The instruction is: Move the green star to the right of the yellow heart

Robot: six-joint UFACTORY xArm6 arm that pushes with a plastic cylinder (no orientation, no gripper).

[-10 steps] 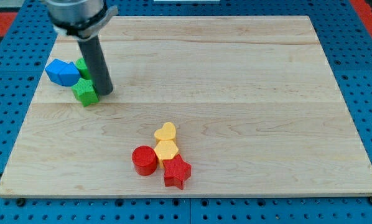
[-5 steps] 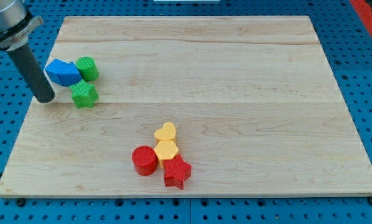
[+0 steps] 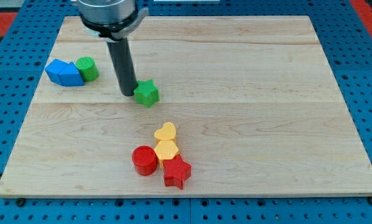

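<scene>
The green star (image 3: 147, 93) lies on the wooden board (image 3: 248, 93), left of centre and above the yellow heart (image 3: 166, 132). My tip (image 3: 128, 93) rests just at the star's left side, touching or nearly touching it. The yellow heart sits at the top of a cluster near the view's bottom centre.
Below the heart are a yellow hexagon (image 3: 166, 150), a red cylinder (image 3: 144, 160) and a red star (image 3: 176, 173). A blue block (image 3: 64, 72) and a green cylinder (image 3: 86, 68) sit at the view's upper left.
My tip swung from the far left of the board to the star's left side. The green star has slid to the right, away from the blue block and green cylinder.
</scene>
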